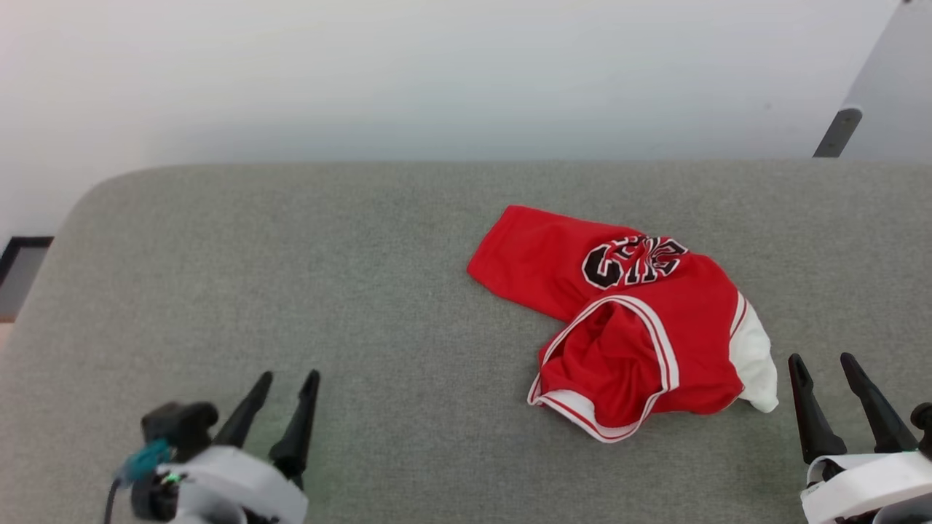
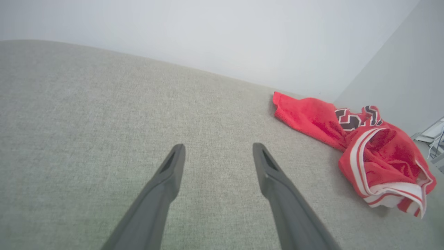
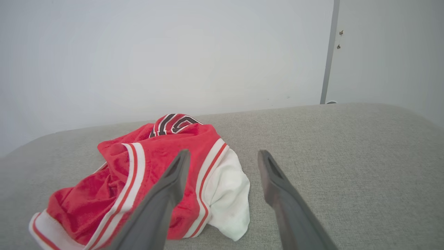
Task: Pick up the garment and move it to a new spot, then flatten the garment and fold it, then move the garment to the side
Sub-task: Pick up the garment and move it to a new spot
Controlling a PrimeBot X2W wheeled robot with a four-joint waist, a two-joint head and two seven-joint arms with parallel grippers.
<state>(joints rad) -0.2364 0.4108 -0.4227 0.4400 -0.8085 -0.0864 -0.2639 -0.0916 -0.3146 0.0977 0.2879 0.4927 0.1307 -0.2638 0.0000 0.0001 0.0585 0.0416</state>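
Garment [image 1: 641,320] lies crumpled right of centre on the grey padded surface [image 1: 291,255]. Both wide, empty: right pincer [image 1: 821,358] just beside its white part, left pincer [image 1: 290,374] well apart. Step 1 (pick-up) pending; right pincer probably must reach in and pinch an edge.

Open grey cushion [image 1: 291,255] all round the crumpled garment [image 1: 626,320]; wall [image 1: 437,73] perhaps close behind.

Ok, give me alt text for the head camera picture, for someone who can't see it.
A crumpled red jersey with white-striped trim and black lettering lies right of centre on a grey fabric surface. The left gripper at lower left and the right gripper at lower right are both open and empty, clear of the jersey.
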